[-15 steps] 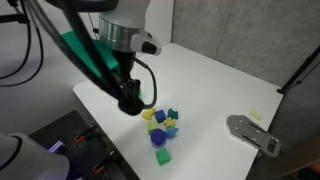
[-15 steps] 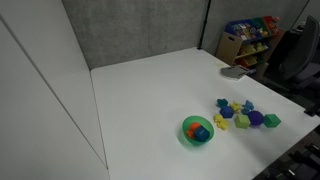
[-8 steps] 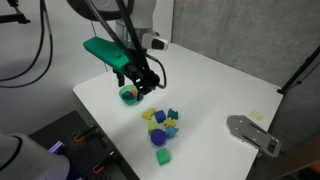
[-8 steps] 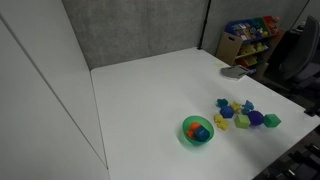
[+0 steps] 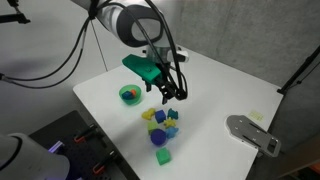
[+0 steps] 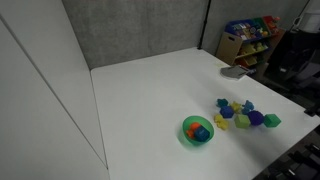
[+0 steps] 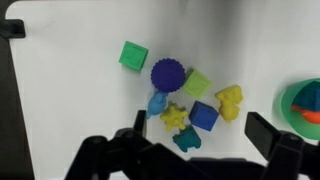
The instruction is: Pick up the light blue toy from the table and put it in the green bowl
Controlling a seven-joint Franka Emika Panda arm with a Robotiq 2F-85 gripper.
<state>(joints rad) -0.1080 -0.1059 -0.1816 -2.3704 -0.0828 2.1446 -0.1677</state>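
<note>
Since the gripper (image 5: 165, 95) hangs above the toy cluster with its jaws spread wide and nothing between them, the step in hand looks like the final approach to the grasp. In the wrist view the light blue toy (image 7: 158, 103) lies on the tabletop (image 7: 70, 100), off to one side of the jaws' midline, so I would centre over it before going down. It is tightly packed, with the purple spiky ball (image 7: 167, 74) touching it on one side and the yellow star (image 7: 176, 117) on the other. The side facing away from the cluster is bare, so one finger can land there. The other must slip into the narrow gap toward the star and the blue cube (image 7: 204, 116), so descend slowly and close gently to avoid nudging neighbours. The toy looks small, pale cyan, rounded and smooth, and may slip if pinched off-centre. The green bowl (image 5: 130, 94) sits apart from the cluster and already holds something orange.
</note>
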